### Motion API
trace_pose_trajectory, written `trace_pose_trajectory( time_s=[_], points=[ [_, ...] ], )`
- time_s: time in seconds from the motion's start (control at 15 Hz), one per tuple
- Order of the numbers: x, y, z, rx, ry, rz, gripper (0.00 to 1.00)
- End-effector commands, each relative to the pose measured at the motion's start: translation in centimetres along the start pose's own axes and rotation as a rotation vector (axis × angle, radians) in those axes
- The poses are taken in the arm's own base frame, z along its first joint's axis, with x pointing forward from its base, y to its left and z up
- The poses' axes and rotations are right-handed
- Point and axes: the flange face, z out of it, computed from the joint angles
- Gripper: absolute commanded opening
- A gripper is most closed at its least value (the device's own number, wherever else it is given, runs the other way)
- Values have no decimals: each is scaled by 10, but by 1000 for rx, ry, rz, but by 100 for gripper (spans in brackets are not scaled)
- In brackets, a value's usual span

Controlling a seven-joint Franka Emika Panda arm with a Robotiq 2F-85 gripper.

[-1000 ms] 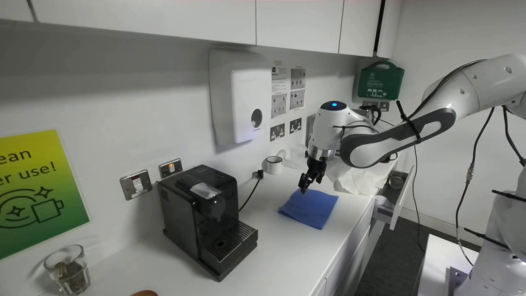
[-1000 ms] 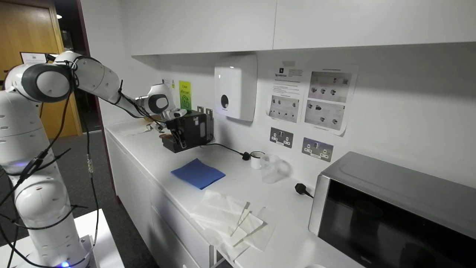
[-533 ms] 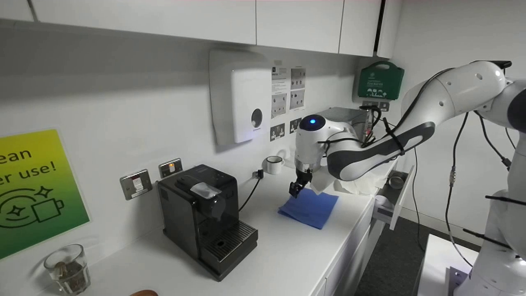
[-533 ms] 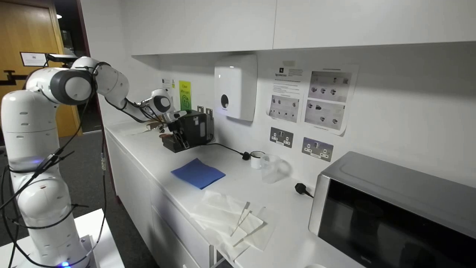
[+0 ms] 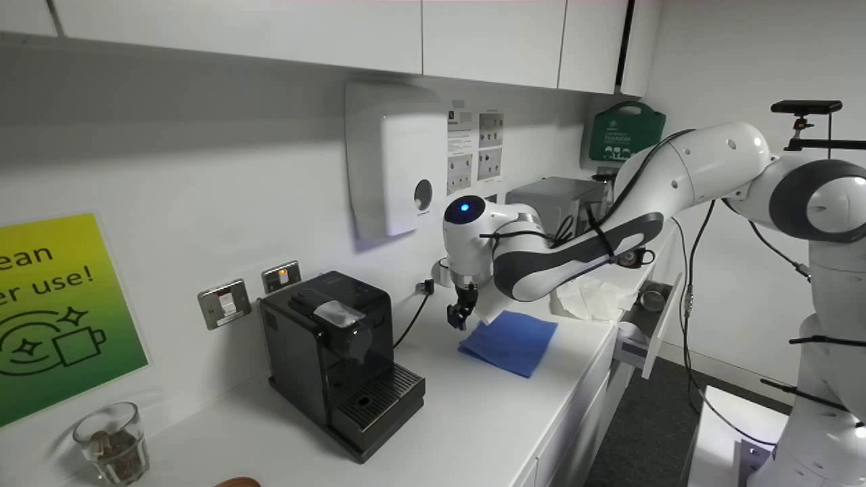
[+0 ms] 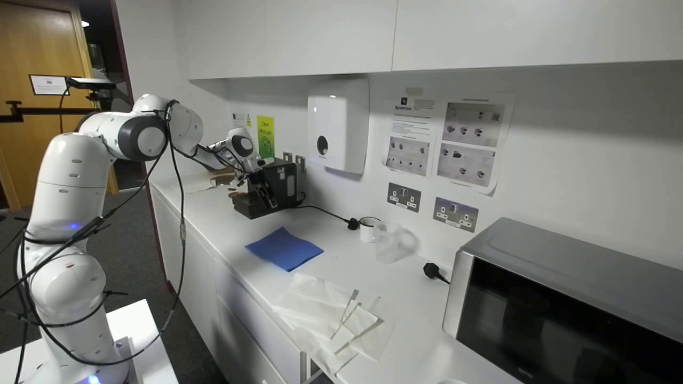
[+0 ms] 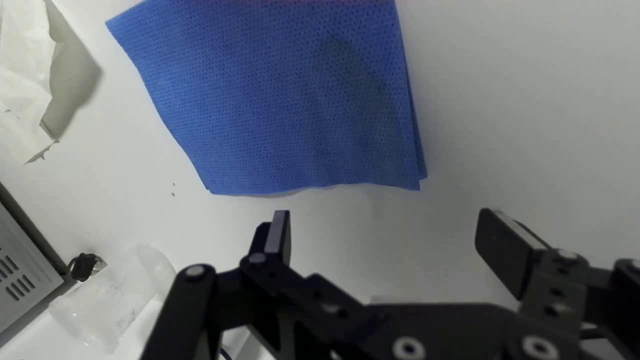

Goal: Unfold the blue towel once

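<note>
Two black fingers (image 7: 277,235) stand wide apart on the hand (image 7: 384,220), with the pale bench (image 7: 510,125) showing between them. The hand hangs above that surface. Just ahead of its fingertips in the wrist view, and apart from them, the blue towel (image 7: 280,100) lies flat and folded, a lower layer peeping out along the right edge. Left of the hand in the same view sits a clear plastic vessel (image 7: 115,295), and past the towel's left side lies crumpled white paper (image 7: 22,65). Just beside the vessel, in an exterior view, is a white mug (image 6: 368,231) with a dark rim. Farther from the hand, beyond the vessel, stands a grey microwave (image 6: 565,298) with a dark door. On the side of the hand away from the paper stands a black coffee machine (image 5: 301,331), and beyond it a glass tumbler (image 5: 114,446) holds something brown. Higher than the hand, in both exterior views, a white dispenser (image 5: 406,162) hangs on the wall (image 5: 270,169).
</note>
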Motion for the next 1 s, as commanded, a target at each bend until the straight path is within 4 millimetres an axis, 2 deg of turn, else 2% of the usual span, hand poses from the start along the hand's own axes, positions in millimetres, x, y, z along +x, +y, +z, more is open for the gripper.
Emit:
trace_pose_trajectory(
  time_s=[0.0,0.47,0.93],
  points=[
    [22,-8,15,-41,-21,-4,100],
    [37,-19,55,-72,-79,3,100],
    [39,-20,68,-87,-116,-1,100]
  ],
)
